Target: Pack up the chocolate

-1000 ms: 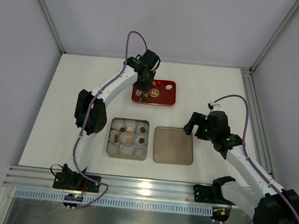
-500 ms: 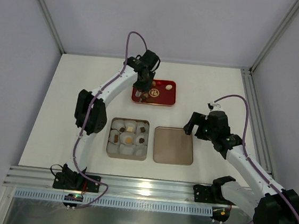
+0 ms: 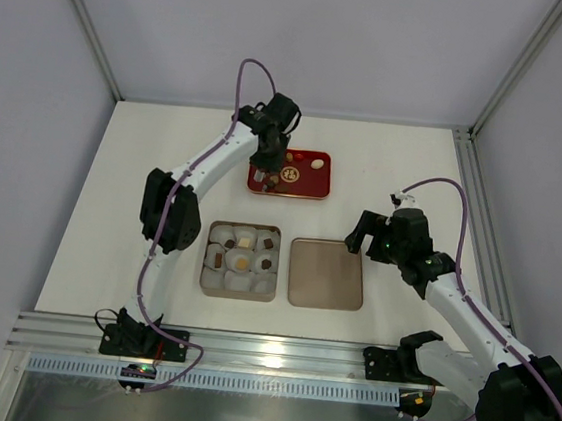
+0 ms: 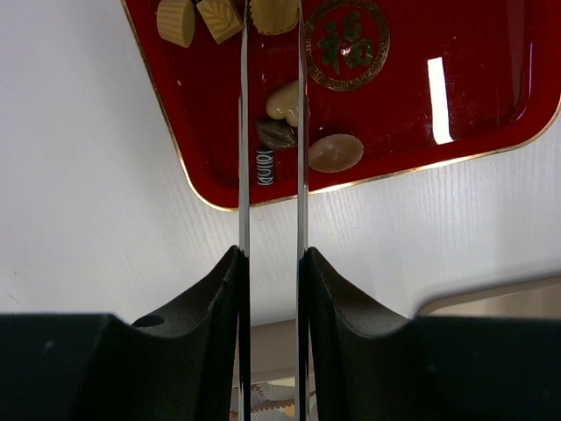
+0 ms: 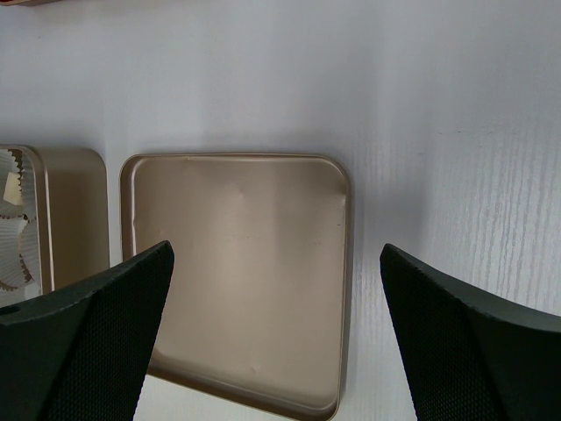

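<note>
- Step in hand: picking a piece of chocolate (image 4: 336,153) off the red tray (image 4: 491,61) to go in the tin (image 3: 203,263).
- The left claw (image 3: 269,159) hangs over the tray's left part, its fingers (image 4: 243,132) drawn narrow and parallel. A tan piece (image 4: 273,12) sits between their tips, but whether it is pinched cannot be told.
- More chocolate lies loose on the tray just beside the fingers. Several pieces sit in the paper cups (image 3: 236,282) inside the tin, and some cups look unfilled.
- The right claw (image 5: 276,254) hovers spread wide above the lid (image 5: 245,351), holding nothing.
- Next move, likely: make the grip sure, lift straight up, carry the piece to an unfilled cup and let go without crushing the paper.
</note>
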`<act>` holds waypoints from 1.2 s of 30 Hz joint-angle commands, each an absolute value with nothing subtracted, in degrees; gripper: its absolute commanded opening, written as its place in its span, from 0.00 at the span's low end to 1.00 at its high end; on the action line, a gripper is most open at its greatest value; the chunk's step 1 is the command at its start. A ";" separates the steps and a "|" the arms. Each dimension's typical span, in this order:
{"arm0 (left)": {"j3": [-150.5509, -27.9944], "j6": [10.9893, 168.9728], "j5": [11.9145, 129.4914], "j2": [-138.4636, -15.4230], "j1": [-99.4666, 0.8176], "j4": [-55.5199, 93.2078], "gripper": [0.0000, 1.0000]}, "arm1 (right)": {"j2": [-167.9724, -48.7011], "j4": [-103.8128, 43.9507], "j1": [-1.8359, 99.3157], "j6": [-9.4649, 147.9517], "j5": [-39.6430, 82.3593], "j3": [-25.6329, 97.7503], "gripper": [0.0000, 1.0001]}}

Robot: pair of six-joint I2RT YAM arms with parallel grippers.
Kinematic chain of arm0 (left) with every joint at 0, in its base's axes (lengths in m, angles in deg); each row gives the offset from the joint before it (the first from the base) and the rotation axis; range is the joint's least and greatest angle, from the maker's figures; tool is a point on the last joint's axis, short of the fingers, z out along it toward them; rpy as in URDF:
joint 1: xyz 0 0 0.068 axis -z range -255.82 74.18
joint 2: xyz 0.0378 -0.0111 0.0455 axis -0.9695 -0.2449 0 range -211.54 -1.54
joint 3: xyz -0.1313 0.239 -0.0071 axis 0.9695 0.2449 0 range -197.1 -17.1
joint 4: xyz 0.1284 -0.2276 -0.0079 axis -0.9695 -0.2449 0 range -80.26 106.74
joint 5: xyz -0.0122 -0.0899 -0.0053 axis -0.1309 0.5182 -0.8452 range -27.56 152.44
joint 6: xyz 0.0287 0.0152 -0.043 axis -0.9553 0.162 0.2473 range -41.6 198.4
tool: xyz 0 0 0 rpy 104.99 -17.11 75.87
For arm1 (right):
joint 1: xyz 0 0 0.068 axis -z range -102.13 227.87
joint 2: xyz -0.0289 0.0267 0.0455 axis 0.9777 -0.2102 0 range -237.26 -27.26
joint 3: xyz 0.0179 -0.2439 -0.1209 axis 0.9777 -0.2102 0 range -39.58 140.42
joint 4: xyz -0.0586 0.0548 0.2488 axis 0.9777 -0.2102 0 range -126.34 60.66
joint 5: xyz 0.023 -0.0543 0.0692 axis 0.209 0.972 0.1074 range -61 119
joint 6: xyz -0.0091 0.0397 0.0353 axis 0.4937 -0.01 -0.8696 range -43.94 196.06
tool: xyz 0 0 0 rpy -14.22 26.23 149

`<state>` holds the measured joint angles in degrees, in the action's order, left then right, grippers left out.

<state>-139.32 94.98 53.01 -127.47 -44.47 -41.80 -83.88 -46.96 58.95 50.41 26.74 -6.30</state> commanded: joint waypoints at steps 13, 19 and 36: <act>-139.45 96.60 54.88 -119.23 -44.80 -43.29 0.28 | -83.95 -44.81 58.79 50.39 27.50 -5.39 1.00; -137.87 96.77 55.15 -117.91 -44.80 -43.46 0.28 | -83.86 -44.63 58.80 50.31 27.50 -5.74 1.00; -116.96 100.02 59.10 -97.62 -44.71 -41.44 0.27 | -87.46 -40.85 58.79 49.43 26.45 -6.00 1.00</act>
<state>-119.45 99.11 57.80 -103.88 -44.47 -42.81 -86.48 -44.38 58.95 50.19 26.63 -6.36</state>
